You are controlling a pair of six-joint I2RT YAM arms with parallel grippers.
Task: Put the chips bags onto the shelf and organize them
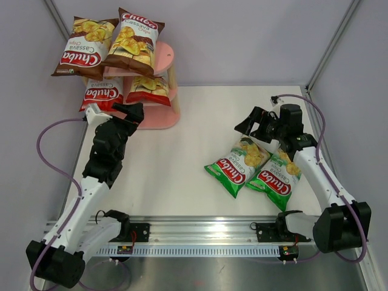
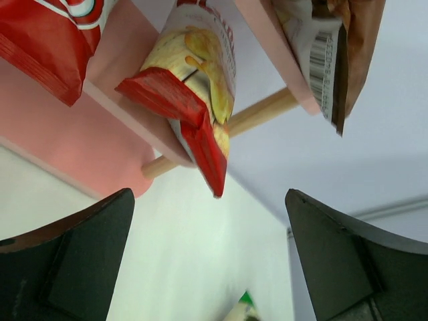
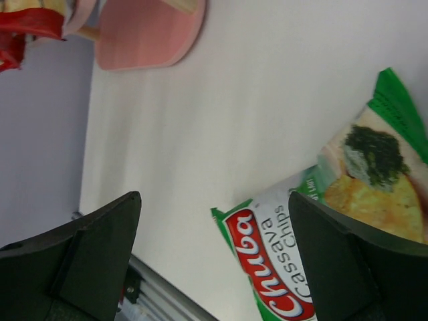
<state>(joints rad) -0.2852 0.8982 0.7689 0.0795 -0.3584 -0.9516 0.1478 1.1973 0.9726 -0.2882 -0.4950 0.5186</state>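
The pink shelf (image 1: 160, 117) stands at the back left. Two brown chips bags (image 1: 82, 45) (image 1: 133, 37) lie on its top board. Two red-white bags (image 1: 102, 94) (image 1: 148, 90) sit on the middle board. Two green bags (image 1: 238, 162) (image 1: 276, 177) lie flat on the table at the right. My left gripper (image 1: 131, 111) is open and empty, just in front of the shelf. Its wrist view (image 2: 208, 200) looks up at a red-white bag (image 2: 197, 87) and a brown bag (image 2: 341, 47). My right gripper (image 1: 250, 123) is open and empty, above and behind the green bags (image 3: 281, 267).
White walls enclose the table at the back and on both sides. A metal rail (image 1: 200, 233) with the arm bases runs along the near edge. The shelf's bottom board (image 3: 150, 33) shows pink in the right wrist view.
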